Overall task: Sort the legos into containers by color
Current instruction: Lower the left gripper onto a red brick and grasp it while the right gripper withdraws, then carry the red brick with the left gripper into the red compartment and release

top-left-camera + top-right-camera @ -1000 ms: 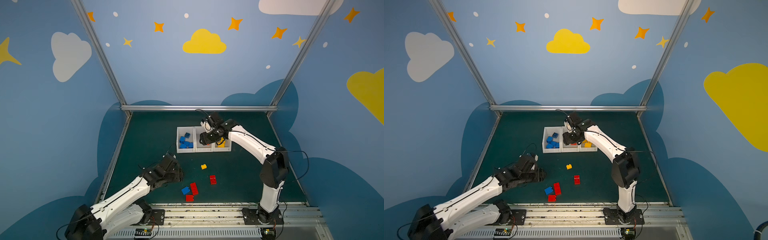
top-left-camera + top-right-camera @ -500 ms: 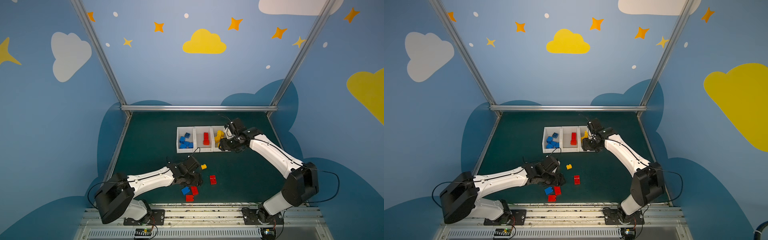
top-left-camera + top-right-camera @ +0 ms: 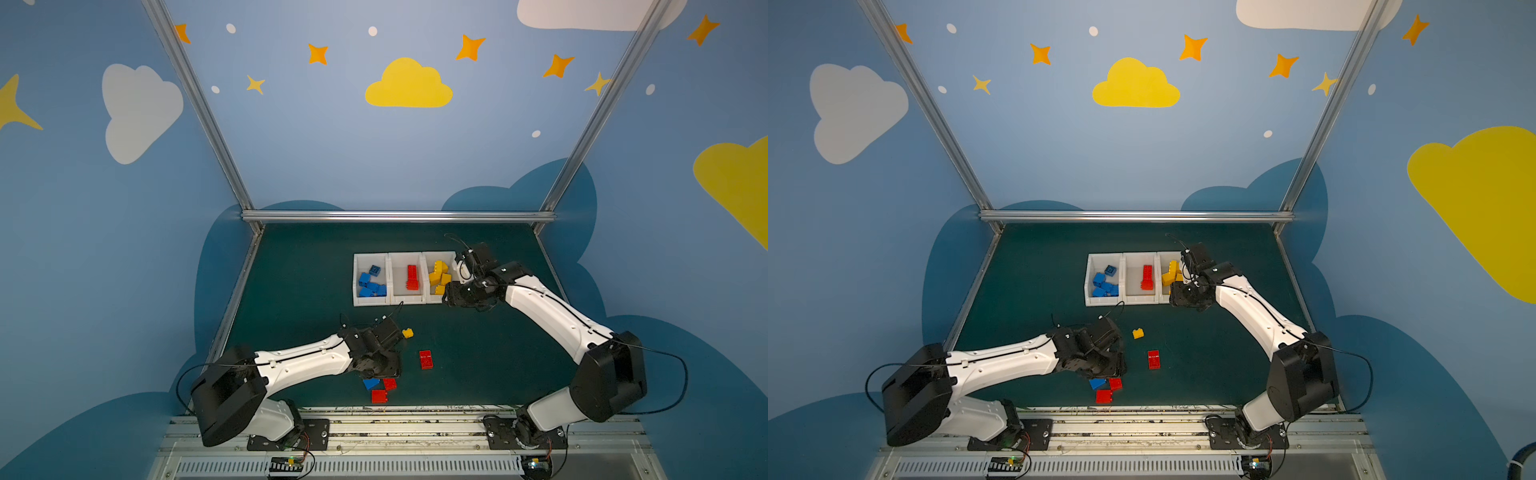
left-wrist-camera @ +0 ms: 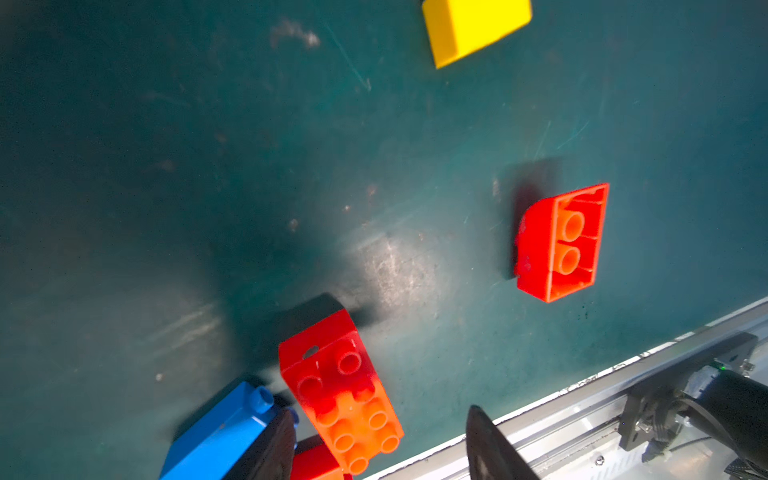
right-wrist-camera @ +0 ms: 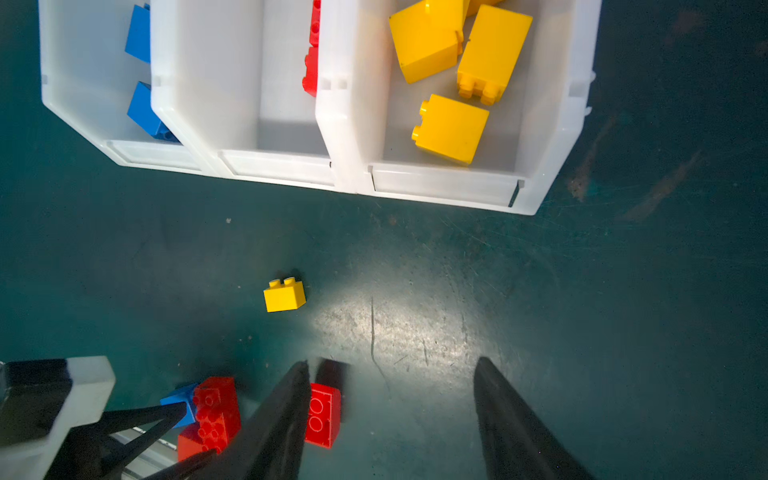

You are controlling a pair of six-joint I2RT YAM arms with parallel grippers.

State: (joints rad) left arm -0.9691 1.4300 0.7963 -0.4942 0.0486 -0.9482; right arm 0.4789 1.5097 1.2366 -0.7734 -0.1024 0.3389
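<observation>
1. the left end effector hovers low over the cluster at the near edge of the surface. its jaws are partly spread and hold nothing.
2. the blue brick lies against the red bricks; one finger is right beside it. these look light, rigid and glossy, so they probably slip easily. the best hold is likely across two flat opposite side walls, not the studs. a nudge would likely shift its neighbours.
3. the small yellow brick sits alone, further in. it is short, so the fingers would need to come down close to the surface.
4. the lone red brick lies tipped with its hollow underside showing. one edge is rounded, so the straight walls seem safer.
5. the three white bins hold blue, red and yellow pieces.
6. the right end effector hangs just in front of the yellow bin, jaws apart, empty.
</observation>
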